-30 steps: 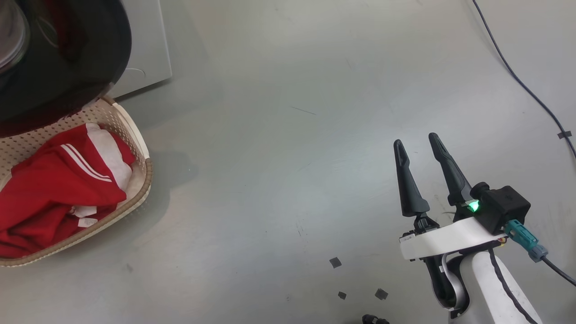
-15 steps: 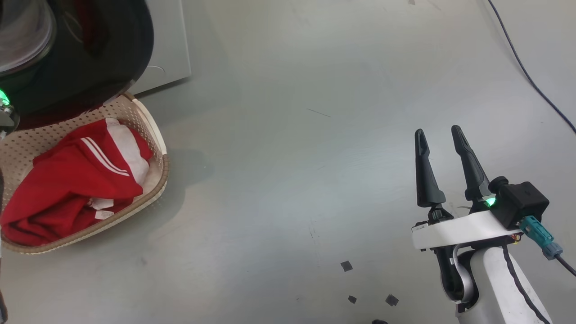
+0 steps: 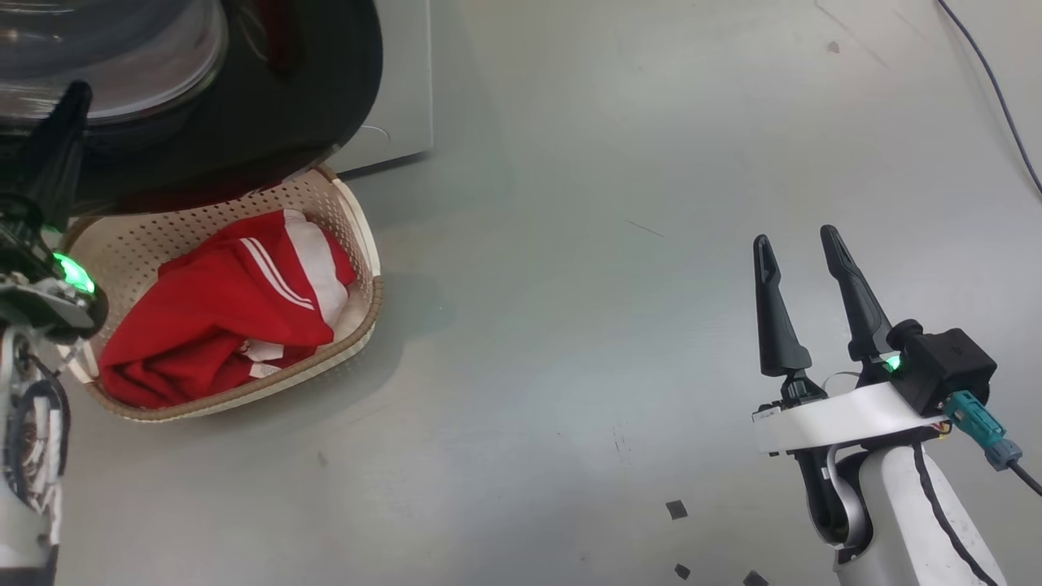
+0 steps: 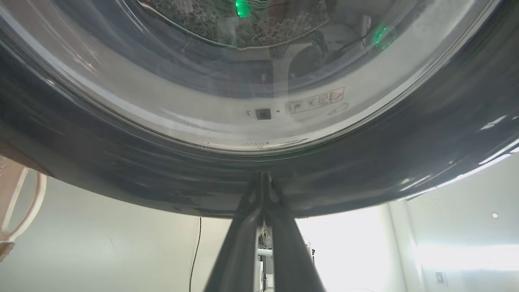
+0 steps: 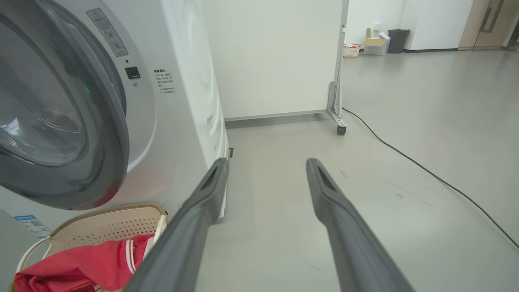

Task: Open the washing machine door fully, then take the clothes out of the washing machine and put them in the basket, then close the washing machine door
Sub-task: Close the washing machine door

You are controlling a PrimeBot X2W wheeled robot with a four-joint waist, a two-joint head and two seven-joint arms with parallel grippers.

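Left gripper with both long dark fingers pressed flat together, nothing between them, tips up against the wide glossy black rim of the washing machine door; actual contact hard to judge. Just beyond the tips, the clear glass bowl bulging above the rim, with a small warning sticker and green glints in the glass. In the head view, at the far left edge, the same gripper pointing up at the door, a green light on its wrist.

Right gripper spread wide and empty, fingers pointing up over bare grey floor, well apart from everything on the left. A few small black tape scraps on the floor near its wrist.

Door swung out from the white washing machine, hanging over the far end of the basket. Basket on the floor right at the foot of the machine, cream and perforated, with a brown woven-look rim. Inside it, the clothes: bright red, bunched, white stripes and a white panel turned up. Further right, a dark cable running across the floor.
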